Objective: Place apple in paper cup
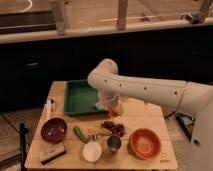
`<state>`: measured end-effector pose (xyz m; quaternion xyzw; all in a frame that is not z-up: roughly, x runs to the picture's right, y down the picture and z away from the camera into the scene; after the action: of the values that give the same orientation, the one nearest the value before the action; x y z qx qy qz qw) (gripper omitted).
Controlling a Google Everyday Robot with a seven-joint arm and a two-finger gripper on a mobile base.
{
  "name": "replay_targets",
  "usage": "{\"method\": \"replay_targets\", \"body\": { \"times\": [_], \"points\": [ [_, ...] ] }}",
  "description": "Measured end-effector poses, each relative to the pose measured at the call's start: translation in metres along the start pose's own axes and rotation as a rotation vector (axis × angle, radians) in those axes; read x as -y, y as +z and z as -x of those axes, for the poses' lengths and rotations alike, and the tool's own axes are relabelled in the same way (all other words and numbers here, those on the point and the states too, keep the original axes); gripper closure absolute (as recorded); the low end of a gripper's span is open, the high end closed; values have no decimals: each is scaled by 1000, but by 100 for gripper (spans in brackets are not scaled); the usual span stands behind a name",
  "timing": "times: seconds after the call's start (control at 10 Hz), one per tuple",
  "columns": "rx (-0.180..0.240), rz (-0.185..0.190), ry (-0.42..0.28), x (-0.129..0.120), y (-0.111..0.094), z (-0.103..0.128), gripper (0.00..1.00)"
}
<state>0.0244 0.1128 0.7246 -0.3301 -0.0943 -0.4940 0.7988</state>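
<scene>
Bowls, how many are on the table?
2: a dark red bowl front left, an orange bowl front right. The arm may hide others. The gripper is above the table's middle.

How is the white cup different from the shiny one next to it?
The paper cup is white and pale inside; the metal cup is shiny grey and dark inside. The paper cup looks slightly wider than the metal cup. Both are round, upright and open-topped. The pincer is behind them, beside the green tray.
</scene>
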Motion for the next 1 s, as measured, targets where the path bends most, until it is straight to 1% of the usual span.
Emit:
{"method": "replay_targets", "body": {
  "times": [0.1, 0.3, 0.5, 0.6, 0.7, 1.0],
  "points": [
    [-5, 7, -15, 3, -3, 6, 99],
    [-4, 5, -54, 8, -7, 20, 99],
    [0, 4, -92, 25, -13, 38, 99],
    [-1, 4, -95, 25, -14, 40, 99],
    [-4, 2, -114, 26, -14, 49, 99],
    [12, -13, -146, 32, -10, 69, 99]
  ]
}}
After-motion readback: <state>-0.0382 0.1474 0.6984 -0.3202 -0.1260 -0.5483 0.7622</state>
